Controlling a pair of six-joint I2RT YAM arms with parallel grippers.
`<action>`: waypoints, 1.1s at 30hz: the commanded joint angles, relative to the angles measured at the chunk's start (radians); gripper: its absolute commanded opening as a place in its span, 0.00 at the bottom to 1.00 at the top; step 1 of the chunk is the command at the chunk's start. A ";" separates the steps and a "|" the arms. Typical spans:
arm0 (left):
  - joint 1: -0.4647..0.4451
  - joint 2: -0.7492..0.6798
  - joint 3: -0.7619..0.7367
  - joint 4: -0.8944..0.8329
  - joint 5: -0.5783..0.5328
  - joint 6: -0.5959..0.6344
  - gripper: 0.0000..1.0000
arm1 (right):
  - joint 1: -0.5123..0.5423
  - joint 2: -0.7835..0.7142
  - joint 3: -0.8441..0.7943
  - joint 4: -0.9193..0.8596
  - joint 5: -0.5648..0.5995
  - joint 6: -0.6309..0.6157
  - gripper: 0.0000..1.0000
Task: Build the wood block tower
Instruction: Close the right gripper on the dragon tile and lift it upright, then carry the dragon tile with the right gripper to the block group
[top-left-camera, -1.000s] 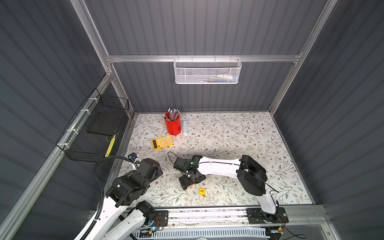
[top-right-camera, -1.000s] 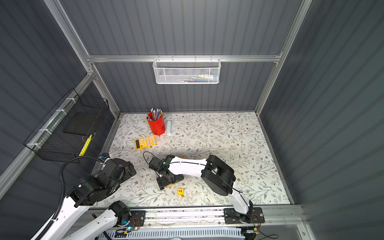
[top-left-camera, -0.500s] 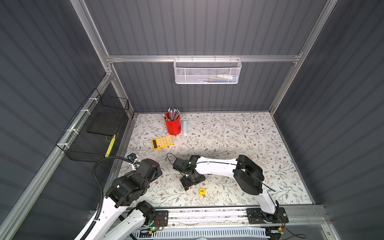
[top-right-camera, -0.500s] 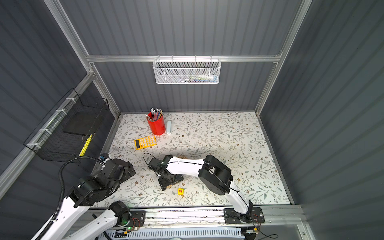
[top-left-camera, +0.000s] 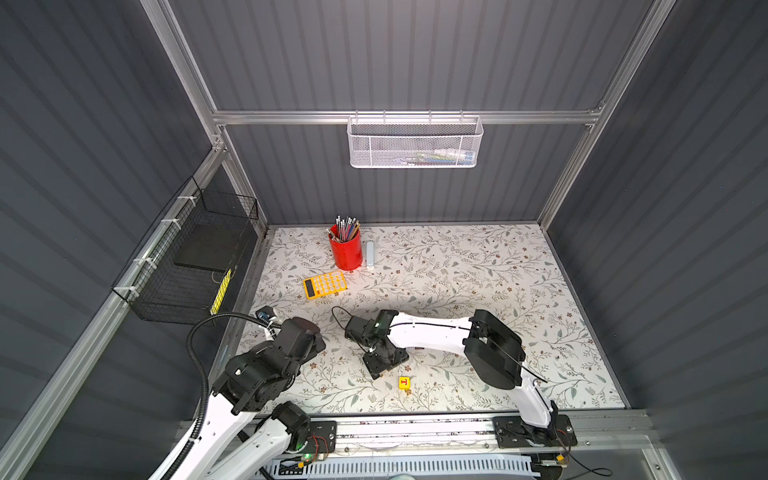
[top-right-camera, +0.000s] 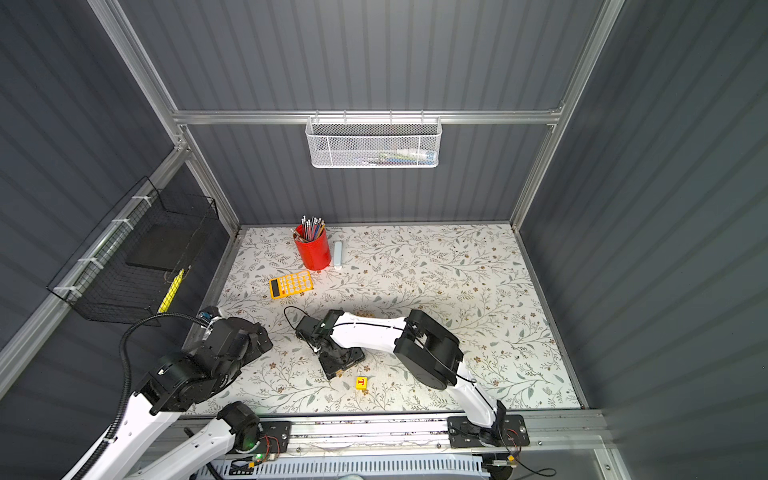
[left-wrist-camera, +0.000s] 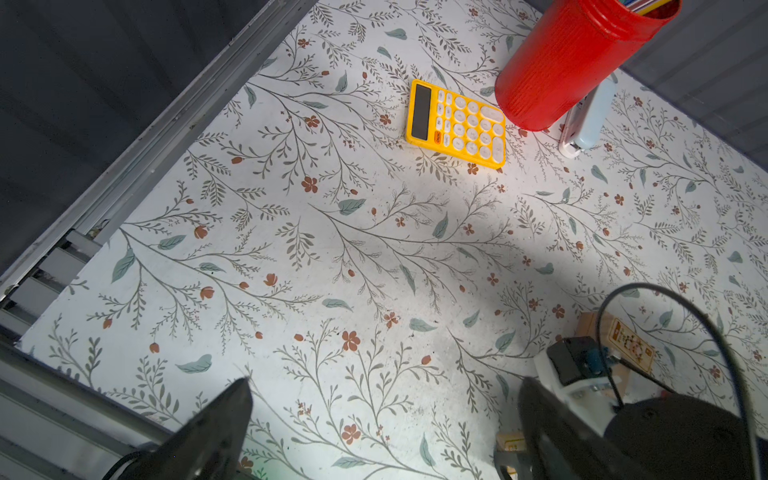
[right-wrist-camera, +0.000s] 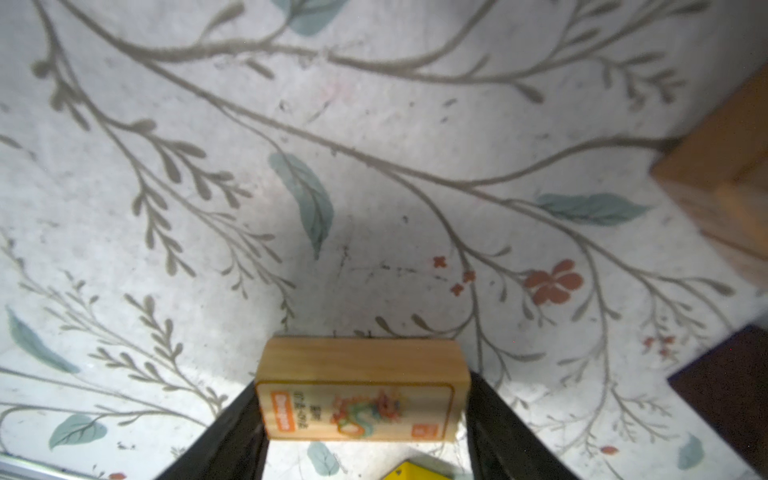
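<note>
My right gripper (right-wrist-camera: 361, 419) is shut on a pale wooden block with a printed dragon picture (right-wrist-camera: 359, 395); a black finger presses each end. In both top views this gripper (top-left-camera: 384, 359) (top-right-camera: 338, 359) points down at the table's front middle and covers the block. A yellow cube with a red letter (top-left-camera: 404, 382) (top-right-camera: 362, 382) lies just in front of it. Of the wood block tower only edges show: a tan wooden piece (right-wrist-camera: 723, 187) and a dark brown piece (right-wrist-camera: 727, 395). My left gripper (left-wrist-camera: 382, 415) (top-left-camera: 305, 336) hangs open over bare table at the left.
A yellow calculator (top-left-camera: 325, 284), a red pencil cup (top-left-camera: 345, 249) and a pale blue stapler (top-left-camera: 370, 254) stand at the back left. A black wire basket (top-left-camera: 191, 257) hangs on the left wall, a white mesh basket (top-left-camera: 414, 143) on the back wall.
The right gripper's fingers have come together onto the printed block, and its wrist has shifted slightly left. The left arm has not moved.
</note>
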 joint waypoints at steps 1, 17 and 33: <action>0.006 -0.007 -0.019 0.006 -0.015 -0.007 0.99 | -0.004 0.027 0.023 -0.033 0.033 -0.021 0.72; 0.006 0.012 -0.023 0.022 -0.015 -0.004 1.00 | -0.005 0.029 0.035 -0.031 0.041 -0.042 0.65; 0.006 0.038 0.001 0.104 0.016 0.074 1.00 | -0.059 -0.195 -0.017 -0.089 0.147 0.225 0.55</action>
